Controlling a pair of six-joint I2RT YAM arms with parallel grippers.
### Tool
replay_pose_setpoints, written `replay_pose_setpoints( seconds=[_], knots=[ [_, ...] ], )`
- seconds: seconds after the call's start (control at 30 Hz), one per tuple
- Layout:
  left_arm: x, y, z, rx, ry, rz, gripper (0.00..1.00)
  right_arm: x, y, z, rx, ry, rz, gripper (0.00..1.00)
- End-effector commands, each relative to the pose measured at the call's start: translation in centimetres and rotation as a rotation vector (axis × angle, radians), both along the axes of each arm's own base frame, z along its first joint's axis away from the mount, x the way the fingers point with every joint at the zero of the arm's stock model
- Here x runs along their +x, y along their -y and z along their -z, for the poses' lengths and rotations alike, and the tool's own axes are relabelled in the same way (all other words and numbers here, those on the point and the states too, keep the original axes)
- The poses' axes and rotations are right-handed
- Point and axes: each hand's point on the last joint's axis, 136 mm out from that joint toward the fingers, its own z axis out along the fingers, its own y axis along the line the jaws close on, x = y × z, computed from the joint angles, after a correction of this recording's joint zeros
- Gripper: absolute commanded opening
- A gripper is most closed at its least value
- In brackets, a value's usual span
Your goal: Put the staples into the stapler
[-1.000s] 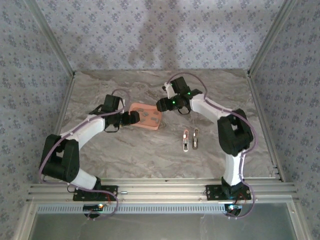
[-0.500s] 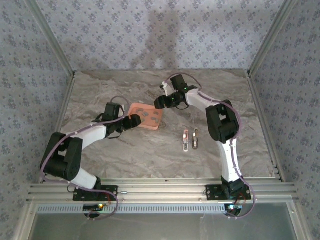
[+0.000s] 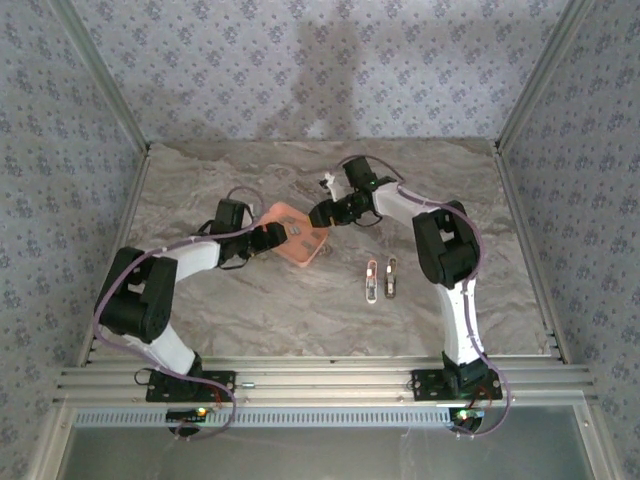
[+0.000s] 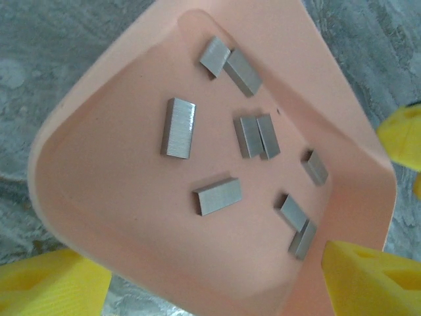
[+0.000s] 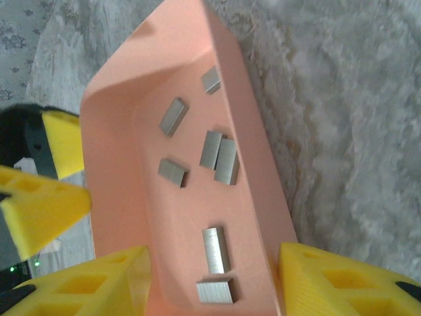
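Right gripper [image 3: 321, 214]: lowered onto far end of tray [image 4: 99, 217], jaws narrowing astride it; hold uncertain. Left gripper [image 3: 269, 238]: spread wide, astride near corner. Tray turned since a second ago. Staples [image 4: 178, 127]: loose inside, none lifted. Stapler [image 3: 380, 279]: well apart on table [image 3: 250, 310], untouched; loading likely not begun.

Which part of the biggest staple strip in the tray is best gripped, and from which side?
Grip the biggest staple strip across its narrow width, on its two long edges, coming down from above. It lies flat and alone on the tray floor, with bare floor beside both long edges, likely room to close on it; the tray's raised walls hinder a sideways approach.
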Motion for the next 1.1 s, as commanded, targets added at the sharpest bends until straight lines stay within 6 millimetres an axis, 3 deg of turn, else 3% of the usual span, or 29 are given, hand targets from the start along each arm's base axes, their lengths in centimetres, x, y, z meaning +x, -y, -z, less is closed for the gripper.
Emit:
replay_pose_setpoints(
  seconds=[0.0,0.33,0.57,0.87,1.07],
  knots=[
    [1.0,1.2,-1.1,-0.024,0.04,0.046,0.83,-2.5,-0.4,-2.1,0.016,0.002,-0.053,0.53],
    [0.1,3.7,-0.5,-0.031,0.019,0.114,0.83,-8.0,-0.3,-1.0,-0.068,-0.038,-0.076,0.52],
    [-1.6,3.9,-0.5,-0.031,0.009,0.114,0.83,-9.6,2.0,0.0,-0.182,-0.052,0.004,0.54],
    [-3.5,-0.2,-3.2,0.03,0.089,-0.006,0.86,-9.6,4.2,-3.9,-0.404,0.139,0.051,0.54],
    [-5.7,-5.0,-4.3,0.087,0.138,-0.14,0.89,-9.4,1.6,-5.2,-0.513,0.25,-0.035,0.52]
  ],
)
